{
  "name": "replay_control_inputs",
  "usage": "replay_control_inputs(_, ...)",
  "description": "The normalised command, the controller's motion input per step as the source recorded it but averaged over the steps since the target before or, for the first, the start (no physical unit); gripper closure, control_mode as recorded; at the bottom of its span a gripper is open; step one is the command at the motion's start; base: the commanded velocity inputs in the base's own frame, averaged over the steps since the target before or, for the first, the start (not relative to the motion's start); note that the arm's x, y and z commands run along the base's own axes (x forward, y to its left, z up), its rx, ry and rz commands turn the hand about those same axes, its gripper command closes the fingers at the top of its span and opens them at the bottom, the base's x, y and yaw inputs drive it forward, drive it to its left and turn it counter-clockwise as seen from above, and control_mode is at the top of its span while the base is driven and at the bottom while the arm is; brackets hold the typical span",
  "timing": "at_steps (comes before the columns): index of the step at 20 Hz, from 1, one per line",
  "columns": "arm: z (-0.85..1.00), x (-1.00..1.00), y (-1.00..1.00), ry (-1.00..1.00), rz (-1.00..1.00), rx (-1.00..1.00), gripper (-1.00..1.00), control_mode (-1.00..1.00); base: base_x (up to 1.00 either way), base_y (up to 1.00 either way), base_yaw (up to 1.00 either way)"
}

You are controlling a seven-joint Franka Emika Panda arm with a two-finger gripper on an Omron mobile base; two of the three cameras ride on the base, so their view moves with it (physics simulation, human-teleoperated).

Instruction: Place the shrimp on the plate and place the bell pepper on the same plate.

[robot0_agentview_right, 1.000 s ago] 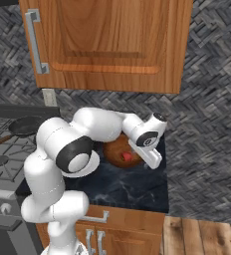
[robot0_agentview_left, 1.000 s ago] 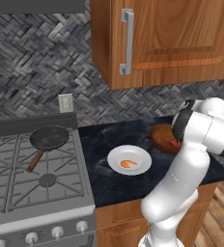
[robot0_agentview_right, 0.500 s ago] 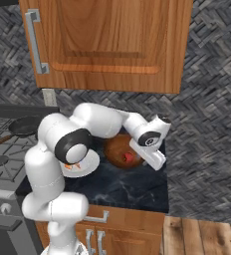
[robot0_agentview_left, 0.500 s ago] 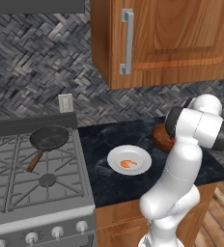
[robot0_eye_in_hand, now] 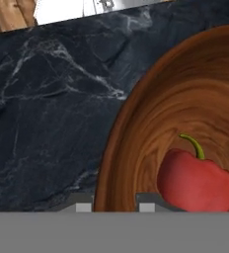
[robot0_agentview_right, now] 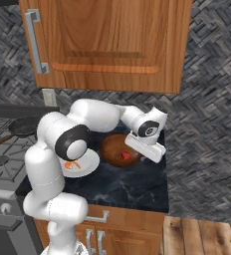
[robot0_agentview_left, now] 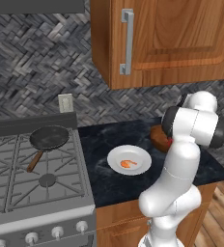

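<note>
Now the arm's wrist is seen higher over the wooden bowl [robot0_agentview_right: 118,149] than a second ago, and the claw [robot0_eye_in_hand: 112,206] is at the bowl's rim. In the hand view the two fingertips [robot0_eye_in_hand: 84,207] stand close together astride that rim, with only a narrow gap left between them; whether the rim is actually pinched cannot be told. Nothing is seen held between them.

The pepper [robot0_eye_in_hand: 195,180] is lying inside the bowl, to the right of the claw in the hand view, just beside one fingertip and not between the two. Its green stem is pointed away from the claw. In the right base view the pepper [robot0_agentview_right: 125,156] is seen as a red spot in the bowl, just under the hand.

The shrimp [robot0_agentview_left: 129,163] is lying on the plate [robot0_agentview_left: 115,159], which rests on the dark counter [robot0_agentview_left: 109,135] between the stove [robot0_agentview_left: 17,178] and the bowl.
</note>
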Motion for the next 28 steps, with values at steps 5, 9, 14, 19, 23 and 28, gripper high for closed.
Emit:
replay_control_inputs(5,0.33,-0.11,0.27,-0.13,0.29,-0.01,1.0,-1.0,0.0,0.0,0.0)
replay_control_inputs(9,0.14,-0.26,0.3,-0.17,0.22,-0.11,1.0,-1.0,0.0,0.0,0.0)
replay_control_inputs(14,0.07,-0.32,0.34,-0.2,0.09,-0.17,1.0,-1.0,0.0,0.0,0.0)
replay_control_inputs(19,0.12,-0.32,0.23,-0.01,-0.02,-0.16,1.0,-1.0,0.0,0.0,0.0)
replay_control_inputs(23,0.19,-0.2,0.15,0.12,-0.09,-0.08,1.0,-1.0,0.0,0.0,0.0)
replay_control_inputs(28,0.26,-0.02,0.12,0.24,-0.08,0.0,1.0,-1.0,0.0,0.0,0.0)
